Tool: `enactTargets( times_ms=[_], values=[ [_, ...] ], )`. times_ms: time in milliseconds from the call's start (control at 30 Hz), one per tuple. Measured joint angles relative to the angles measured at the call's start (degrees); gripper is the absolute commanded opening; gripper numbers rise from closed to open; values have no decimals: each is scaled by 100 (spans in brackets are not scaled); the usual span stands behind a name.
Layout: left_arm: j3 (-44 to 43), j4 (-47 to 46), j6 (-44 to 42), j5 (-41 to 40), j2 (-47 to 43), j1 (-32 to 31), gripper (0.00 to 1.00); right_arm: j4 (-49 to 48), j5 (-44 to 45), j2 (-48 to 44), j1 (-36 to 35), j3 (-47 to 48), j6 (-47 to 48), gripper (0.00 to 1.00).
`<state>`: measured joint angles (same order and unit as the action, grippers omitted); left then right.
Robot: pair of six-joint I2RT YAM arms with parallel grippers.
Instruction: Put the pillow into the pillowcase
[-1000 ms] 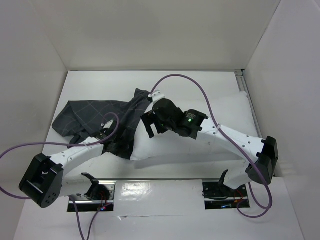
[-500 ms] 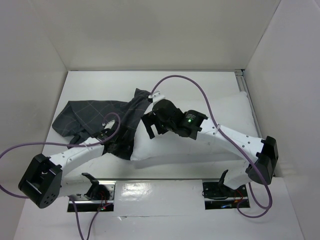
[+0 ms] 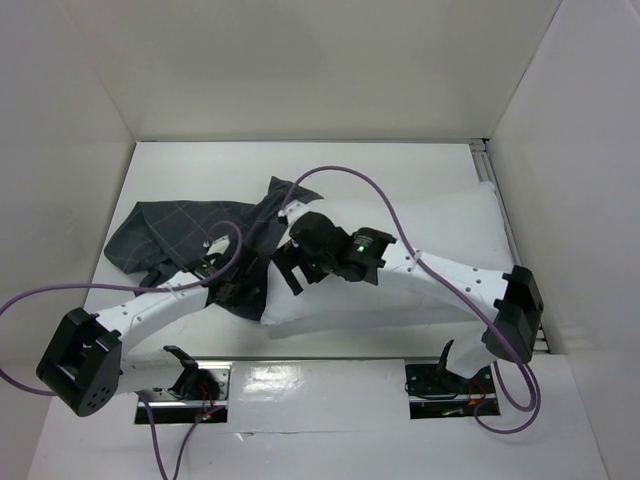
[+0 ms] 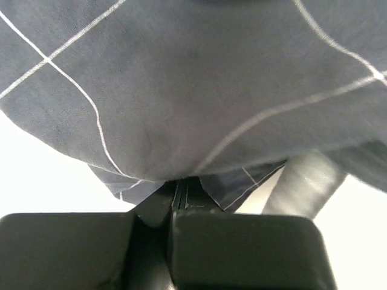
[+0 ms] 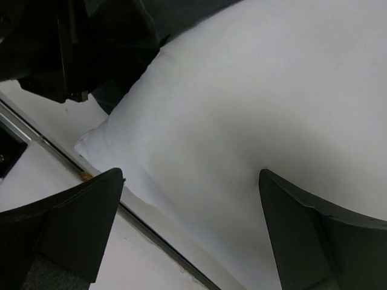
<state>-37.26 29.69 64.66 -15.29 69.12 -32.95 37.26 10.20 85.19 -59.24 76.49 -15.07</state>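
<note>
Our left tool (image 4: 180, 188) is clamped shut on the pillowcase (image 3: 170, 232) edge; our right tool (image 5: 190, 181) gapes wide above the pillow (image 3: 450, 215), pillowcase at its nine o'clock.

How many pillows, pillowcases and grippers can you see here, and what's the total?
pillow: 1
pillowcase: 1
grippers: 2 (left gripper, right gripper)
Total: 4
</note>
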Motion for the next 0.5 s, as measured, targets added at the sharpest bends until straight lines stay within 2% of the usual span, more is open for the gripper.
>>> enactTargets(
  times_ms=[133,167,200,233,267,300,333,367,500],
  values=[
    [-55,254,2,-15,-170,-20,0,7,223,422,-374,50,-15,100],
    [-55,339,4,-13,-313,-33,0,-2,339,531,-424,46,-63,96],
    [-55,417,4,0,-492,-39,0,-35,466,640,-474,31,-116,87],
    [-59,505,4,26,-697,-50,0,-87,570,730,-492,7,-195,74],
    [-72,588,4,44,-927,-55,0,-133,654,800,-485,-22,-229,57],
    [-98,660,7,76,-1130,-55,0,-203,748,857,-452,-68,-297,18],
    [-140,745,4,118,-1325,-59,0,-262,809,885,-404,-116,-345,3],
    [-190,811,4,157,-1537,-59,0,-323,828,903,-323,-157,-448,0],
    [-463,1025,-17,271,-2026,-96,0,-629,793,901,26,-157,-640,0]
  ],
)
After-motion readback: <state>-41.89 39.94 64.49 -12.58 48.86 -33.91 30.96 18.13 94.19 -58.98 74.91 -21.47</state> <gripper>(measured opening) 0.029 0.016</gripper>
